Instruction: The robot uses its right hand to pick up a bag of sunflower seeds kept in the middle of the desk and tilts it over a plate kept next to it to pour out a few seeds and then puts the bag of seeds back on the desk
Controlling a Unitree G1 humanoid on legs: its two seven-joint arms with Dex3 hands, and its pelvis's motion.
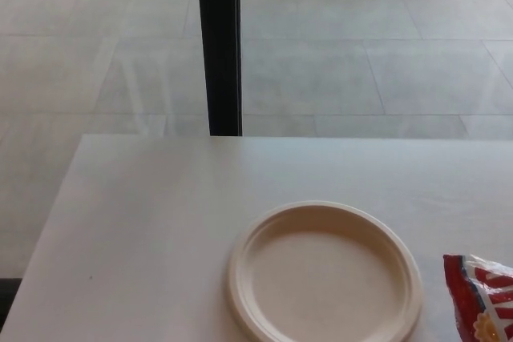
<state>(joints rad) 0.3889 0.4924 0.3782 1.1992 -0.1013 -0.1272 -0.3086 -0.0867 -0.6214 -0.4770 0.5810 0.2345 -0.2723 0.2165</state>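
A red and white bag of sunflower seeds (483, 298) lies at the bottom right corner of the head view, cut off by the picture's edges. Just left of it rests a round cream plate (255, 262), with nothing on it, near the front of the white desk (152, 198). A narrow strip of desk separates bag and plate. Neither of my hands shows in the picture.
A black vertical post (219, 46) stands behind the desk's far edge, in front of a grey tiled floor (361, 54). The desk's left edge runs diagonally down the left side of the picture.
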